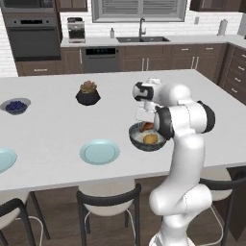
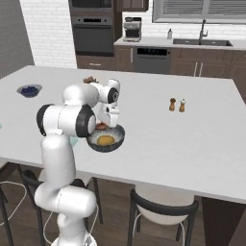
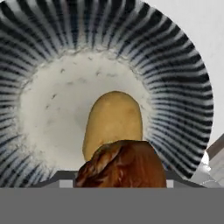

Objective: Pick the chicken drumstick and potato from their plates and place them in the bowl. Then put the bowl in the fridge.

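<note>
White worktop spreads wide under everything, with the arm bent over its near edge and one turquoise plate lying bare to the left of the bowl, a second plate cut by the picture's left border. Next in size is the dark grey bowl, which sits close to the near edge of the worktop, directly below the hand; whether it rests on the surface or is lifted slightly I cannot tell. Inside it lies the potato on the speckled floor, a little off centre. Smallest and nearest the camera, the chicken drumstick shows its thick reddish-brown end low in the hand view, between the gripper jaws, which stand part-way apart and appear to be gripping it above the bowl. My reading is that the step in hand is dropping the drumstick in beside the potato. To do it well, the hand should keep over the bowl's middle, not its ribbed wall, come low enough that the meat does not bounce out, then part the jaws fully and rise straight up so a finger does not catch the rim and drag the bowl off the edge. After that the bowl still has to go to the fridge.
</note>
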Tool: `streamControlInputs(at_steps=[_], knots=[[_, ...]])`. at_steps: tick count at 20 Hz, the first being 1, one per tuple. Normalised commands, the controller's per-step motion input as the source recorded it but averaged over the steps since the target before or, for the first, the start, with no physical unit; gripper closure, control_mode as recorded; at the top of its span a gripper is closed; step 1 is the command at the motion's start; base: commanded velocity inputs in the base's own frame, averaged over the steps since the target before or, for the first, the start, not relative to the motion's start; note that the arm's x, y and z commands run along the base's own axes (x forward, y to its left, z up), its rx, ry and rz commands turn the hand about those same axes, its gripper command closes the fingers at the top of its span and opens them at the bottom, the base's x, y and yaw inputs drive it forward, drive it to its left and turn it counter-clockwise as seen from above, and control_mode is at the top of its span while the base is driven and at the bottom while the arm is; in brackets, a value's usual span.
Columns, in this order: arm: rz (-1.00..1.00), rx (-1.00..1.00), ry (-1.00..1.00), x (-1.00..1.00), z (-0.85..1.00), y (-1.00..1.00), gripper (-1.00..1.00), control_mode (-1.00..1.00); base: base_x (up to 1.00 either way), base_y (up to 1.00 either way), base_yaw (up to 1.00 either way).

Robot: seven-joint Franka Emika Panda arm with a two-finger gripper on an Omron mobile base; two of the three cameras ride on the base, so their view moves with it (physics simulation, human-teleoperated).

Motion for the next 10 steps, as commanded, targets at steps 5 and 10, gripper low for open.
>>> streamControlInputs(at_steps=[5, 10], knots=[[0.00, -0.05, 0.00, 0.38, -0.60, 0.00, 1.00, -1.00, 0.00, 0.00, 0.00], [0.00, -0.01, 0.04, 0.18, -0.41, 0.00, 1.00, -1.00, 0.00, 0.00, 0.00]])
